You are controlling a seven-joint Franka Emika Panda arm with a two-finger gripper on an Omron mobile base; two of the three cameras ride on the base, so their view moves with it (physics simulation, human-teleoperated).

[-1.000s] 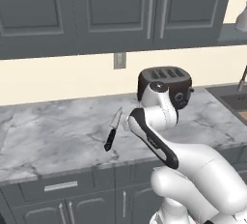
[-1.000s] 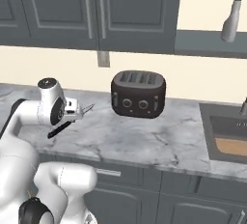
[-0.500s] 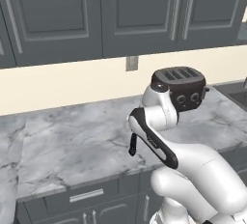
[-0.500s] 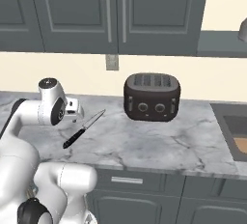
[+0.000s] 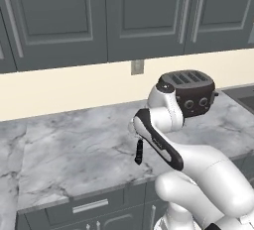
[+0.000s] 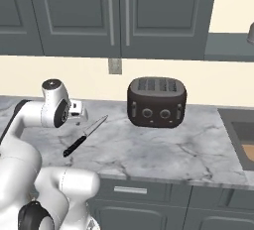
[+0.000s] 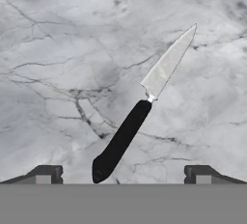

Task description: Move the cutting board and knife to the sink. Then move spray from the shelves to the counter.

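The counter (image 6: 149, 149) is grey-white marble with dark veins. A knife (image 7: 140, 112) lies flat on it, black handle toward the front edge. A dark toaster (image 6: 157, 102) stands farther back, near the wall.

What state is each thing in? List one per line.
knife: lying flat on the counter, free of the tool, blade pointing away from it.
tool: open, above the knife handle, holding nothing.
toaster: upright on the counter, slots empty.
cabinet doors: closed.
counter: bearing knife and toaster.
sink: something light brown inside, at the frame's edge.
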